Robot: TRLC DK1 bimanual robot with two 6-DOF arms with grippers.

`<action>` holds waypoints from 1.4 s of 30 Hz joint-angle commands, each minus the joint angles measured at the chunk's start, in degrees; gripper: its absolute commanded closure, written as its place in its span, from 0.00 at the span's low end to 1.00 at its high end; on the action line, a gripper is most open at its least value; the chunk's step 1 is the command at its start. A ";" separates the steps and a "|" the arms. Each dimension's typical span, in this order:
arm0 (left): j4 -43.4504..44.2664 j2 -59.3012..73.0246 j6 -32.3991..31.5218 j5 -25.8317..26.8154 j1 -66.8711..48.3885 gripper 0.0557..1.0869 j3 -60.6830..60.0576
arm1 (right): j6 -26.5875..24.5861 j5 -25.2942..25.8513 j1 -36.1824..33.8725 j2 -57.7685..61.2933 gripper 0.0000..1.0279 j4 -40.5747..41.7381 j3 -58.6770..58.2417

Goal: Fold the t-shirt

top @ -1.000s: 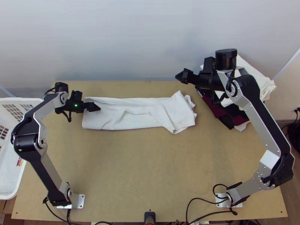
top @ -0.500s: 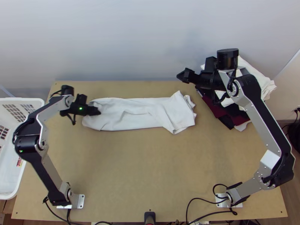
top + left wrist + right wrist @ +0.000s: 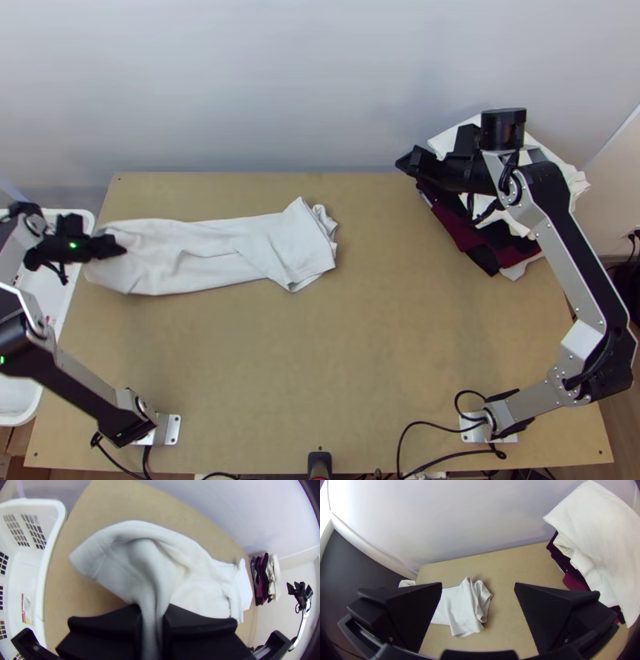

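My left gripper [image 3: 112, 247] is at the table's left edge, over the basket side, shut on the left end of the white t-shirt [image 3: 200, 248]. In the left wrist view a bunched fold of the shirt [image 3: 206, 590] is pinched between the two fingers of my left gripper [image 3: 151, 623]. The shirt lies as a long narrow strip across the table's upper left, its far end rumpled with the layers turned over. My right gripper [image 3: 404, 164] hangs near the back edge beside the clothes pile. In the right wrist view my right gripper [image 3: 478, 613] stands open, holding nothing.
A white basket [image 3: 60, 300] stands at the table's left edge. At the back right lies a pile of white, maroon and black clothes [image 3: 512, 256]. Bare table [image 3: 320, 360] stretches between the arm bases, with cables along the near edge.
My left gripper has taken hold of the shirt's left end and moved left, dragging the whole strip leftward. My right gripper has shifted slightly to the right.
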 commanded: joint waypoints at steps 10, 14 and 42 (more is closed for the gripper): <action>-3.70 -11.87 -13.24 -11.20 -19.92 0.96 9.22 | -1.54 -0.71 -2.13 -2.85 0.04 0.20 -2.40; -3.96 -9.24 -16.32 -13.30 -26.16 0.96 11.86 | -1.54 -0.71 -2.66 -3.56 0.04 0.20 -2.49; -6.24 22.40 -31.35 -28.86 -60.43 0.96 39.37 | -1.71 -0.71 -0.37 -5.32 0.04 0.29 -5.74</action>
